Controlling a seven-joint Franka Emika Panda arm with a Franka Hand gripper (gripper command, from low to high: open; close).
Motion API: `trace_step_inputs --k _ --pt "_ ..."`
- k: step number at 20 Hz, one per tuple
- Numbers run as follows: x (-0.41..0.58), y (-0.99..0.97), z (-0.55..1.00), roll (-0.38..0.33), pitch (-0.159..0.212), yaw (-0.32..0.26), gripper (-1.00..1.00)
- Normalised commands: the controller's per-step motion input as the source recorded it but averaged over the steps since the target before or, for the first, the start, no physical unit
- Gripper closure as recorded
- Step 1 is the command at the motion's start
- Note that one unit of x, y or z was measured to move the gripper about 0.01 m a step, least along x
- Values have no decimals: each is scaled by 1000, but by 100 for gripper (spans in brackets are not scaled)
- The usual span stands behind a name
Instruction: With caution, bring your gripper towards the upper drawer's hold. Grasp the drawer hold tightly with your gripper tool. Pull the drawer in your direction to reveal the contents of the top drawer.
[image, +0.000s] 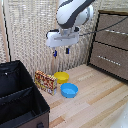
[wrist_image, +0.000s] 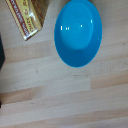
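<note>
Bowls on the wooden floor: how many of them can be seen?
2. The yellow bowl lies beside the box; the blue bowl lies just in front of it. The black case could hide more.

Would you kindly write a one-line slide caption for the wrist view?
Wrist view looking down on a blue bowl and a box's corner on the light wooden floor.

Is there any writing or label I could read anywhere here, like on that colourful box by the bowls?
Box: there is red and yellow print on its face, and dark lettering along its edge in the wrist view, all too blurred to read.
Blue bowl, yellow bowl, dresser, black case, gripper: no writing visible.
So nothing here can be quoted.
</note>
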Motion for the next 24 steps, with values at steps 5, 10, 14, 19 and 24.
trace_step_inputs --k 5,10,14,19,24 --pt "0 35 64 -248 0 153 -100" --pt "17 0 131 -336 0 148 -100" --pt "27 0 154 -338 0 142 -100" --pt "75 0 252 -315 0 142 -100" --pt "31 0 166 -335 0 144 -100"
